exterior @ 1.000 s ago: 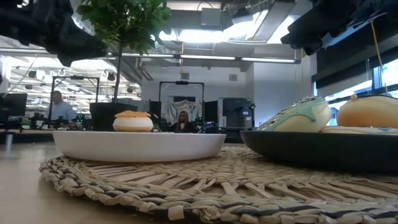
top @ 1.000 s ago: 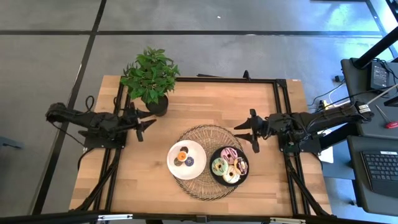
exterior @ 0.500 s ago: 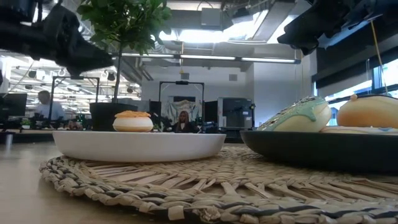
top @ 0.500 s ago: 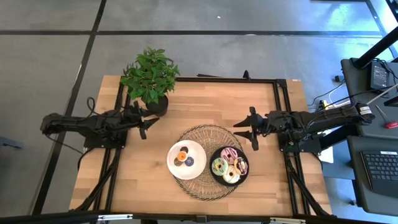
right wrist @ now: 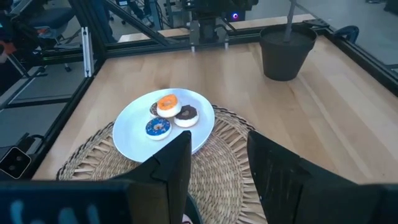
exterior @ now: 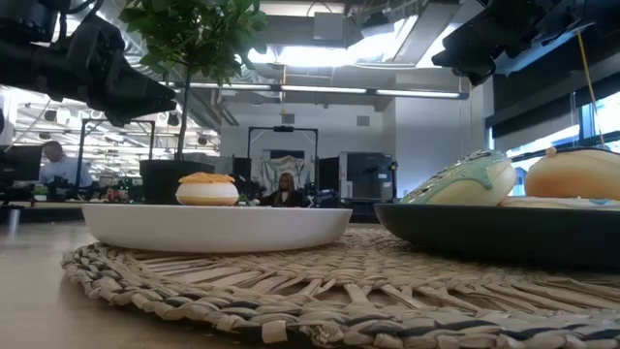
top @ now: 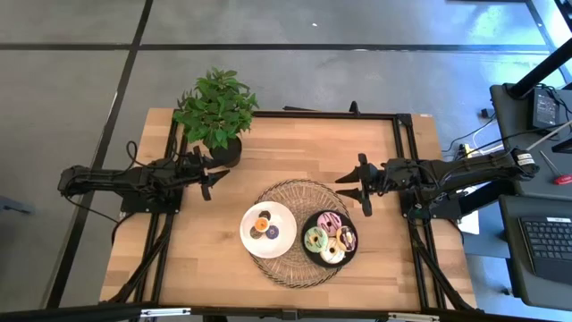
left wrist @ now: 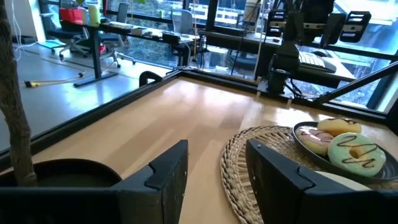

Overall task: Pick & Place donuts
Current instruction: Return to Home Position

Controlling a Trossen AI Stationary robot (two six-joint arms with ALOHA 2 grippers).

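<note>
Both parted, empty: left gripper [top: 214, 177] by plant pot [top: 225, 150]; right gripper [top: 347, 185] nr mat [top: 295, 192]; rt wrist view: 4 small donuts [right wrist: 168, 104] on white plate [right wrist: 134, 140]; low view: only one.

I have open wood across the middle of the table [top: 304, 148], between my two arms, with nothing standing on it. The potted plant [top: 214, 112] is my tall obstacle: its pot sits just beside my left gripper [top: 213, 177], and its leaves spread over that corner. The woven mat [top: 299, 190] carries the white plate [top: 250, 241] and the black plate [top: 308, 258] side by side, with donuts [top: 329, 240] rising above the black rim. My right gripper [top: 349, 186] hangs near the mat's edge on its own side. Black frame rails [top: 313, 114] line the table's edges. More bare wood lies beside the mat on my left arm's side.
</note>
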